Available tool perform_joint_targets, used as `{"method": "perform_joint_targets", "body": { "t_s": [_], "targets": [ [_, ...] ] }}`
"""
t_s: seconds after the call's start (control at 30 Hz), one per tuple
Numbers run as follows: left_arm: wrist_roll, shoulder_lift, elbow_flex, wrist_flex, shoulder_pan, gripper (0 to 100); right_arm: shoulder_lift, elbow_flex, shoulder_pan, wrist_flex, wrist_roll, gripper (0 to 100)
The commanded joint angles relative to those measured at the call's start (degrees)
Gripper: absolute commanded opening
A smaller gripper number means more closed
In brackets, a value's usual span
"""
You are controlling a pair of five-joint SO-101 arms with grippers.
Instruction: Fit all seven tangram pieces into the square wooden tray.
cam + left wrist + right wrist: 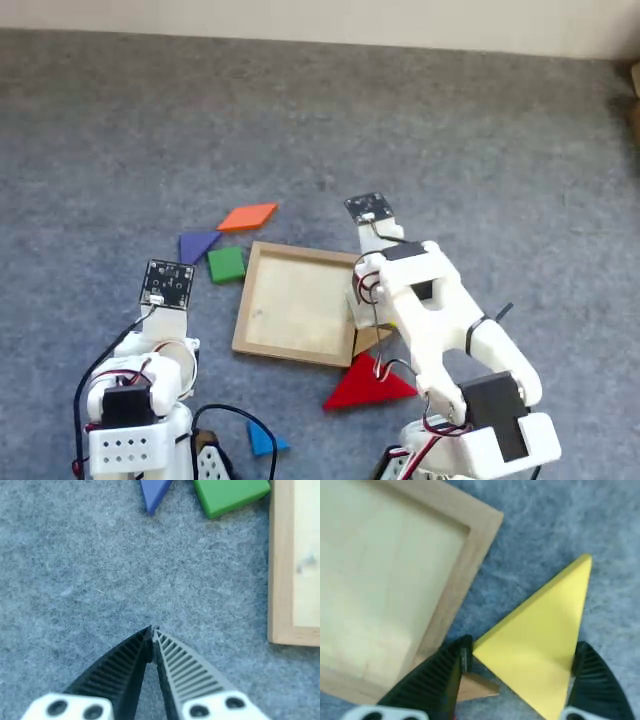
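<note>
The square wooden tray (247,305) lies mid-table with nothing in it. My right gripper (520,652) hangs just off the tray's right rim (470,555), its fingers (445,675) touching both sides of a yellow triangle (540,645). A brown piece (476,687) pokes out below it. My left gripper (151,630) is shut and holds nothing, over bare carpet left of the tray (280,565). Beyond it lie a blue triangle (154,491) and a green square (230,492). An orange parallelogram (247,216), a red triangle (368,385) and a small light-blue triangle (263,438) lie around the tray.
Grey carpet covers the whole table, with wide open room at the back and far left. The left arm (150,370) stands at the front left, the right arm (440,320) at the front right over the tray's corner. A black cable (225,415) loops near the light-blue triangle.
</note>
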Motion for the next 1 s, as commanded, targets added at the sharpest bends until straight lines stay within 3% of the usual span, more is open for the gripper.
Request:
{"method": "perform_joint_targets", "body": {
  "t_s": [0.0, 0.4, 0.63, 0.97],
  "targets": [
    [-0.4, -3.0, 1.2, 0.4, 0.7, 1, -0.5, -1.9, 1.0, -0.5, 0.6, 30.8],
    [-0.4, -3.0, 1.2, 0.4, 0.7, 1, -0.4, -1.6, 1.1, -0.5, 0.6, 30.3],
    [-0.4, -3.0, 1.2, 0.4, 0.7, 1, -0.7, -1.6, 1.2, -0.7, 2.8, 22.1],
    [-0.4, -3.0, 1.2, 0.4, 0.7, 1, -1.2, -2.3, 5.6, 1.6, 3.9, 21.7]
  ]
}}
